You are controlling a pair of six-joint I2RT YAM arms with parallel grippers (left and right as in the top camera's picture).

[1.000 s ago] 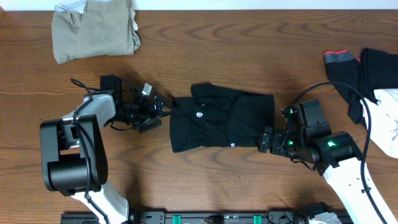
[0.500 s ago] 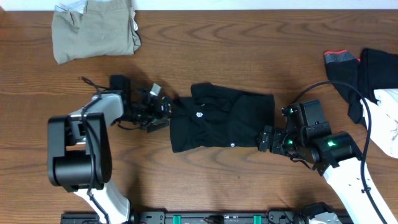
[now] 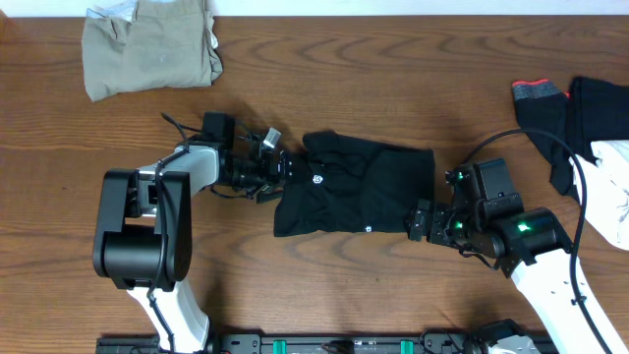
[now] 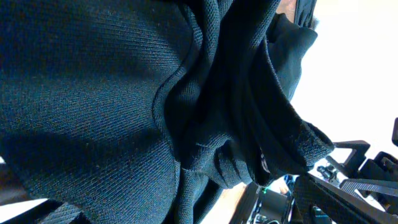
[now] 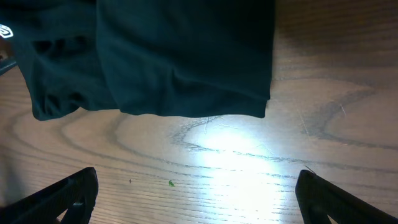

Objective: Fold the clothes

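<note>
Black knit garment (image 3: 354,187), part-folded, flat on wooden surface (image 3: 393,79), centre. Left fingers (image 3: 269,136) apart against nearest edge, cloth bunched close; right fingers (image 5: 71,193) apart, empty, just off opposite corner. Hazard: clamping several layers together, dragging existing fold askew.

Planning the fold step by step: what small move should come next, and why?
Probably close the left gripper on the black garment: it sits open at the garment's left edge, its wrist view filled with fabric. The right gripper is open off the lower right corner, over the table.
</note>
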